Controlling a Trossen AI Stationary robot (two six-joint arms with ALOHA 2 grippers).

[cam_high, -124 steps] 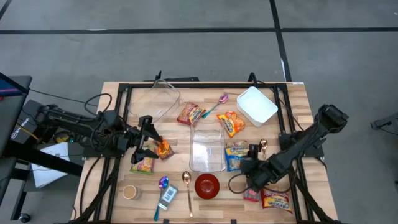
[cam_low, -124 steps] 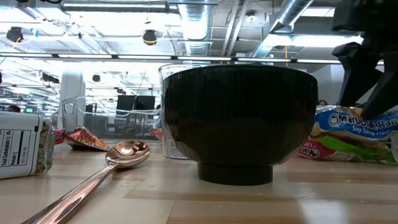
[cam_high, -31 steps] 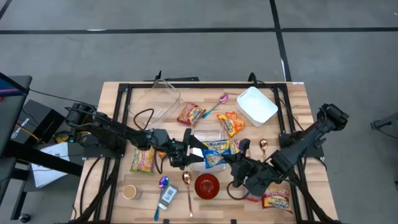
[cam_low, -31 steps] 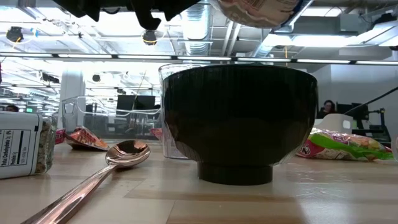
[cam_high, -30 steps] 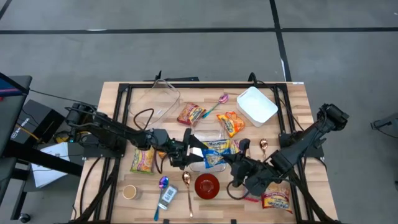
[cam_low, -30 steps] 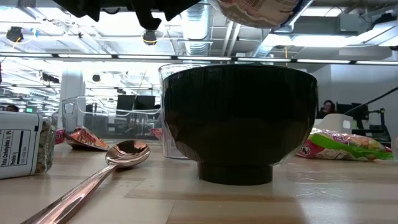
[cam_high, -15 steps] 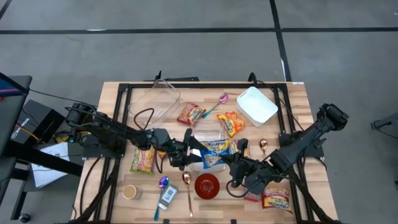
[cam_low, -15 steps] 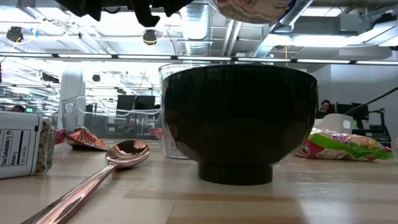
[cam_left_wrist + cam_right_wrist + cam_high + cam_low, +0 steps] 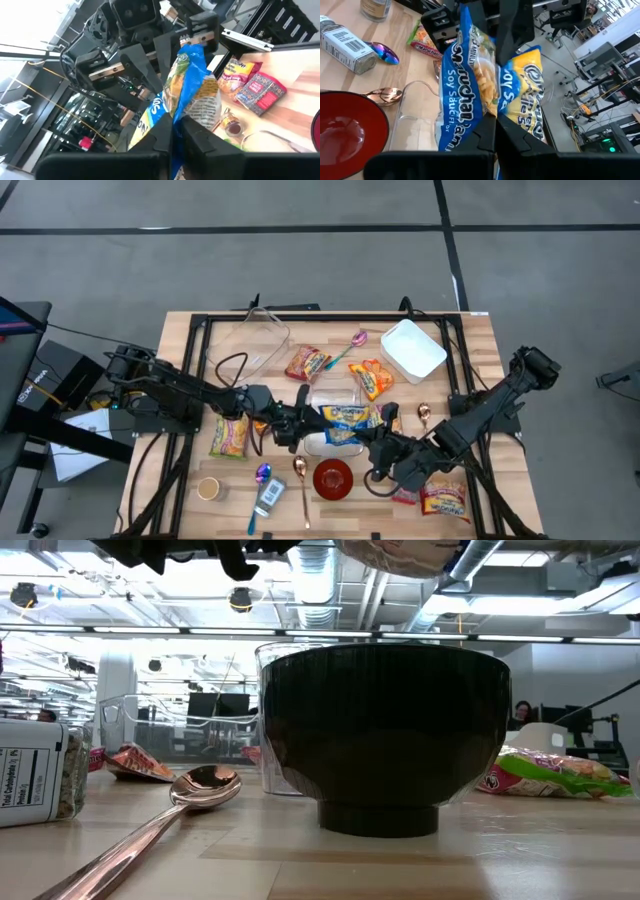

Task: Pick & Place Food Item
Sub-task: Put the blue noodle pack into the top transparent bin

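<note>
A blue and yellow ramen packet point(image 9: 347, 416) hangs in the air over a clear rectangular container point(image 9: 334, 394) at the table's middle. My left gripper point(image 9: 312, 420) is shut on the packet's left end, and my right gripper point(image 9: 372, 432) is shut on its right end. The two grippers face each other across it. In the low view only the packet's underside point(image 9: 400, 554) shows, above the dark bowl point(image 9: 385, 735). My left gripper pinches the packet's left edge point(image 9: 176, 119) between its two fingers, coming level from the table's left. The packet is lifted clear and is held roughly flat. My right gripper pinches the packet's opposite edge point(image 9: 491, 116) between its two fingers, slanting in from the table's right and near side. The packet is clear of the container below.
A red bowl point(image 9: 333, 478) and a spoon point(image 9: 300, 470) lie near the front edge, with a spice jar point(image 9: 270, 495) to their left. Other snack packets point(image 9: 306, 363) point(image 9: 373, 377) point(image 9: 230, 438) lie around. A white tub point(image 9: 412, 350) and a clear tub point(image 9: 250, 340) stand at the back.
My left gripper, open on either side of the packet's left end a second ago, has shut on it. The packet, held up by my right gripper, has shifted slightly toward the table's left and far side.
</note>
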